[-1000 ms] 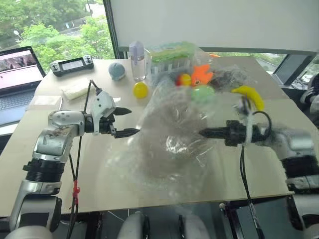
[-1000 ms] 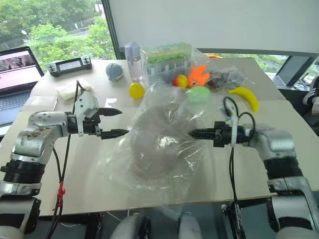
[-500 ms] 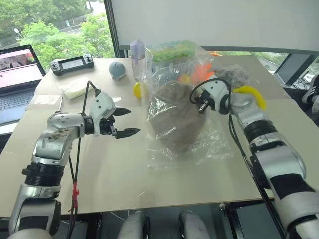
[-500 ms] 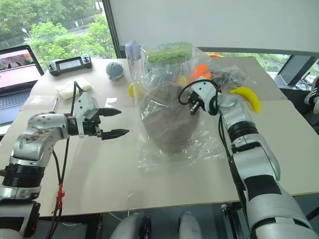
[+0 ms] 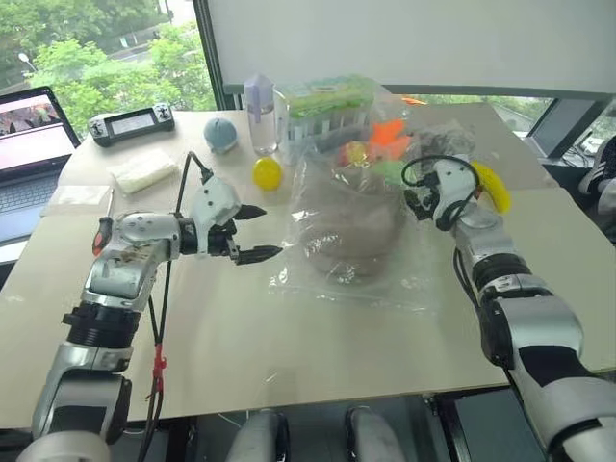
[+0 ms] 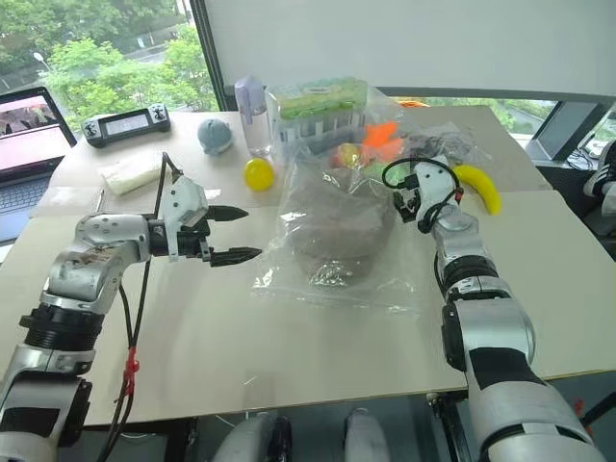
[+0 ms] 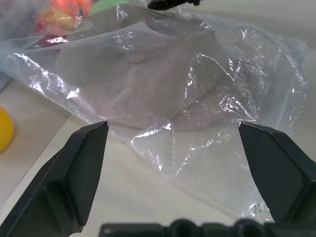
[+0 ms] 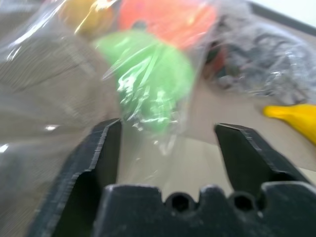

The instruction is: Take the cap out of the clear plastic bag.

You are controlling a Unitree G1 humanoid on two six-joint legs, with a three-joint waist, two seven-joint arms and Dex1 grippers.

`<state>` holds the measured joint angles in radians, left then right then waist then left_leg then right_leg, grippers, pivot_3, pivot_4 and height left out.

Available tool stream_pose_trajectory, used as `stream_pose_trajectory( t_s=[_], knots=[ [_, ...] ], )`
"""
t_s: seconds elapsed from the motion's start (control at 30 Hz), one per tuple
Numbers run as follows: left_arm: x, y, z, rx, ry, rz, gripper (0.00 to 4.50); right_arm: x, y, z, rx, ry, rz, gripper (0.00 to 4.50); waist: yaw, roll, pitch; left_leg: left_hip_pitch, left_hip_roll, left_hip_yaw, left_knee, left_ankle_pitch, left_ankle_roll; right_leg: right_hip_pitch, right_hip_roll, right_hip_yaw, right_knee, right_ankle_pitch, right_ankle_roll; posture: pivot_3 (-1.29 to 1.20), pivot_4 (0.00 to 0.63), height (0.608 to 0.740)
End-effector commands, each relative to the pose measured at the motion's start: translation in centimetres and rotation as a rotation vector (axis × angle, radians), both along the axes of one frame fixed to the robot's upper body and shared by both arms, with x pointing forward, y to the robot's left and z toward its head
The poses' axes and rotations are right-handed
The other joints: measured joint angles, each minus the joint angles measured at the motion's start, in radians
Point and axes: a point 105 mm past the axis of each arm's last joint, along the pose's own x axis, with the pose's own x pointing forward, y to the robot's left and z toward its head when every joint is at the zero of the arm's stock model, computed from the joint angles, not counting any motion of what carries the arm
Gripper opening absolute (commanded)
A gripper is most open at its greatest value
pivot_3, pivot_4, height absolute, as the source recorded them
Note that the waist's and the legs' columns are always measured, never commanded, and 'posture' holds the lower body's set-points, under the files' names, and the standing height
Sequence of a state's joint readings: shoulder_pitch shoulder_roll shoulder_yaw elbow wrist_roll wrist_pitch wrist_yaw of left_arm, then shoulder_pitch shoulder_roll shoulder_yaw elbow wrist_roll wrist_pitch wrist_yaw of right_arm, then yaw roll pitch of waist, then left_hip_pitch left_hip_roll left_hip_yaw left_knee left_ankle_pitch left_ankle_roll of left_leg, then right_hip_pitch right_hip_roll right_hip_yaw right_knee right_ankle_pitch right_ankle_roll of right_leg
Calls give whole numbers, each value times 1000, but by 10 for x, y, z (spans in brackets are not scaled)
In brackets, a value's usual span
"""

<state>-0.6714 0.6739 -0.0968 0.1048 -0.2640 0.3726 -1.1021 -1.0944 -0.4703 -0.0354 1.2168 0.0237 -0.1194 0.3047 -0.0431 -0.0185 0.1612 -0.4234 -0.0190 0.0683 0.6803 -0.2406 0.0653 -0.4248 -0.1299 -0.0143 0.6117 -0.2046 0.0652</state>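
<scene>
**A:** The cap (image 6: 335, 234), where do I find it?

**B:** I see it inside the clear plastic bag (image 6: 332, 252), a taupe mound near the middle of the desk (image 6: 289, 356), a little toward the far edge. The bag lies slumped on the desktop with its flat film spread toward the near edge.

**A:** And my left gripper (image 6: 234, 234)?

**B:** It hangs just left of the bag, pointing at it, with the two black fingers spread wide and nothing between them. In the left wrist view the cap (image 7: 163, 94) lies straight ahead under wrinkled film, apart from the fingertips (image 7: 94, 133).

**A:** The right gripper (image 8: 168, 143)?

**B:** It is by the bag's right side, toward the far edge. Its wrist view shows the fingers parted, with only loose film ahead of them and nothing clamped. Beyond them are a green object (image 8: 153, 74), an orange toy (image 8: 168, 19) and the banana (image 8: 291, 116).

**A:** Anything else near?

**B:** A yellow ball (image 6: 257, 173) sits just beyond the left gripper, and a box with a green lid (image 6: 318, 106) stands near the far edge.
</scene>
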Motion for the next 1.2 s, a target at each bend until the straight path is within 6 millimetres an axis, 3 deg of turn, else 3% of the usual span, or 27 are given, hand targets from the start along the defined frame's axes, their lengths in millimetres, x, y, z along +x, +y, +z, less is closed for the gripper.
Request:
stream_pose_trajectory(
  t_s=[0.03, 0.1, 0.17, 0.23, 0.3, 0.33, 0.4, 0.5, 0.6, 0.67, 0.83, 1.0, 1.2],
  knots=[
    [-1, -11, 8, 50, -76, -76, 4500, -11, -43, 21, -18, -67, -92, 3963, 7, 0, 0, 0, 0, 0, 0, 0, 0, 0, 0, 0, 0, 0, 0, 0, 150, 740],
    [-2, -17, 1, 138, -121, -125, 4500, -23, -69, 15, 26, -50, -152, 3963, 19, 0, 0, 0, 0, -1, 0, 0, 0, 1, 0, -1, 0, 0, 0, 0, 150, 740],
    [-13, -24, -13, 242, -135, -234, 4500, -41, -92, -6, 74, 26, -168, 3963, 29, 0, 0, 0, 0, 0, 0, -1, 1, 1, 0, -1, -1, 0, 0, 0, 150, 740],
    [-29, -35, -7, 172, -84, -335, 4500, -66, -109, -26, 132, 105, -170, 3963, 31, 0, 0, -1, 0, 0, 0, -1, 2, 2, 0, -1, -2, 0, 1, 0, 150, 740],
    [-35, -42, 3, 114, -75, -375, 4500, -89, -109, -45, 173, 206, -115, 3963, 34, 0, 0, -2, 1, 1, 0, -2, 3, 1, 0, -1, -2, -1, 1, 0, 150, 740],
    [-35, -43, 5, 115, -86, -382, 4500, -102, -101, -56, 203, 276, -54, 3963, 32, 0, 0, -2, 1, 0, 1, -2, 4, 1, 0, -1, -3, -1, 2, 0, 150, 740],
    [-40, -47, 5, 138, -95, -419, 4500, -142, -64, -78, 325, 401, 144, 3963, 30, 2, -1, -2, 0, 1, 2, -3, 5, 1, -1, 2, -2, -2, 3, 0, 150, 740],
    [-50, -54, -6, 184, -112, -483, 4500, -184, -29, -87, 407, 481, 267, 3963, 25, 1, -3, 2, 2, -1, 1, -9, 15, 5, 0, 1, -2, -2, 3, 0, 150, 740],
    [-64, -50, -50, 373, -151, -575, 4500, -190, -10, -74, 434, 434, 285, 3963, 16, 0, -3, 7, 2, 0, 3, -9, 15, 10, 0, 4, -2, -1, 2, 0, 150, 740],
    [-68, -53, -64, 357, -154, -580, 4500, -187, -11, -72, 461, 415, 246, 3963, 17, 0, -3, 16, 1, 2, 2, -10, 15, 16, -1, 6, -4, -2, 2, 0, 150, 740],
    [-55, -74, -57, 268, -367, -502, 4500, -202, 14, -72, 468, 468, 336, 3963, 55, 0, -2, 18, 2, -1, 5, -7, 14, 18, -3, 4, -4, 0, 0, 0, 150, 740],
    [-40, -87, -43, 171, -489, -423, 4500, -243, 29, -85, 232, 640, 459, 3963, 69, 3, -4, 14, 1, -1, 5, -9, 15, 16, -4, 3, -2, 0, 0, 0, 150, 740],
    [-39, -93, -48, 168, -504, -436, 4500, -269, 48, -45, 122, 593, 631, 3963, 57, 2, -5, 8, 0, -1, 8, -10, 17, 11, -3, 2, -3, -1, 2, 0, 150, 740]
  ],
)
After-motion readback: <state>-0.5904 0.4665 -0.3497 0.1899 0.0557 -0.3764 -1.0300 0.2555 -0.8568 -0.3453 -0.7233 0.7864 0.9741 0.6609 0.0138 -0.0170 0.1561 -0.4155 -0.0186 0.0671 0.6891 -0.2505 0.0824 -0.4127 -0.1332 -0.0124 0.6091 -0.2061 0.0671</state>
